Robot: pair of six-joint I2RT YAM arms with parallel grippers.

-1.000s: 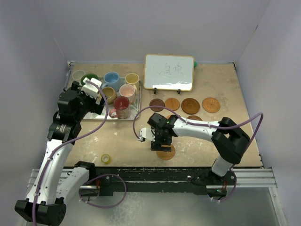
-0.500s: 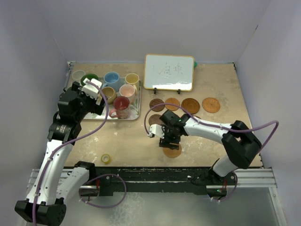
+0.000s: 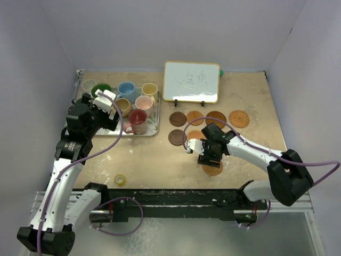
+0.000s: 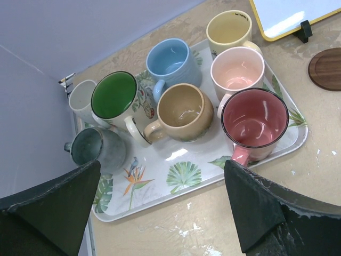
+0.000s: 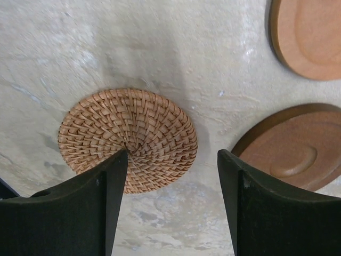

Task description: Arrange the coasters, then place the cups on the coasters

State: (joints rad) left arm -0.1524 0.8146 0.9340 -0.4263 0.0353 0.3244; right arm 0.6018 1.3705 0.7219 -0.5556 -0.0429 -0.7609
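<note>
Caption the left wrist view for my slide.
Open left gripper above eight mugs crowded on a leaf-patterned tray, whiteboard corner and one dark coaster beyond.

A leaf-patterned rectangular tray (image 4: 178,172) lies in the far left corner of the beige table (image 3: 144,157). A yellow-framed whiteboard (image 3: 191,81) with faint scribbles stands on black feet at the middle of the far edge. A small yellow tape roll (image 3: 120,180) lies by the near edge, toward the left.
</note>
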